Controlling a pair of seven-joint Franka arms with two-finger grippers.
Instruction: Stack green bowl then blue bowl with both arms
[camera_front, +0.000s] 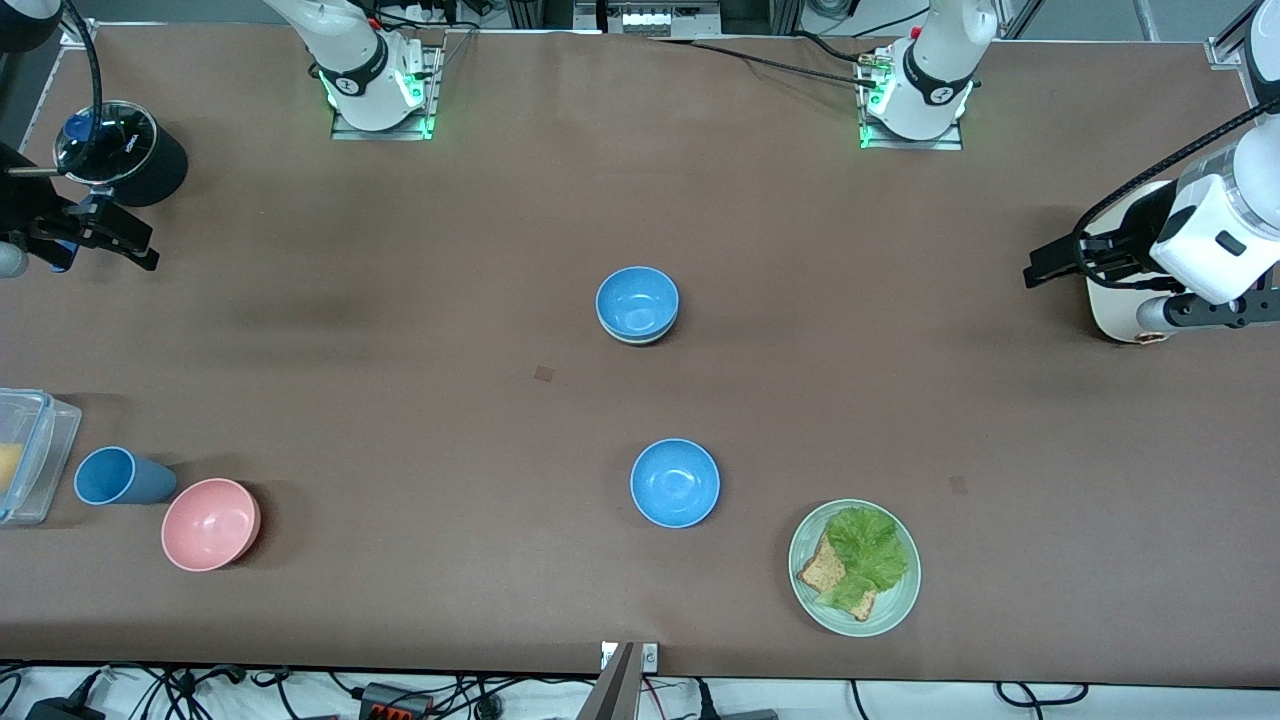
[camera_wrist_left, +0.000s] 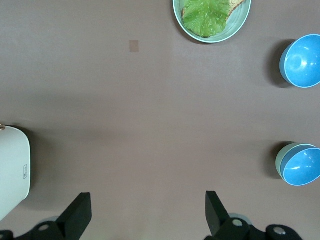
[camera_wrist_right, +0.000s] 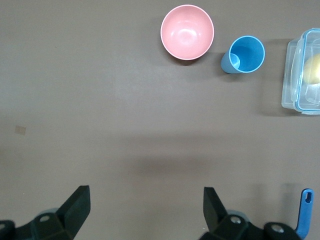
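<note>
The pale green bowl (camera_front: 640, 341) stands at the table's middle with a blue bowl (camera_front: 637, 300) nested in it; only its rim shows. The stack also shows in the left wrist view, green rim (camera_wrist_left: 279, 159) around the blue bowl (camera_wrist_left: 301, 165). A second blue bowl (camera_front: 675, 483) stands alone nearer the front camera, also in the left wrist view (camera_wrist_left: 302, 61). My left gripper (camera_front: 1032, 272) is open and empty at the left arm's end of the table (camera_wrist_left: 147, 212). My right gripper (camera_front: 148, 250) is open and empty at the right arm's end (camera_wrist_right: 145, 207).
A pale-green plate (camera_front: 895, 610) with lettuce and bread lies near the front edge. A white object (camera_front: 1115, 305) sits under the left arm. A pink bowl (camera_front: 210, 523), a blue cup (camera_front: 115, 476), a clear container (camera_front: 25, 455) and a black cylinder (camera_front: 125, 150) stand at the right arm's end.
</note>
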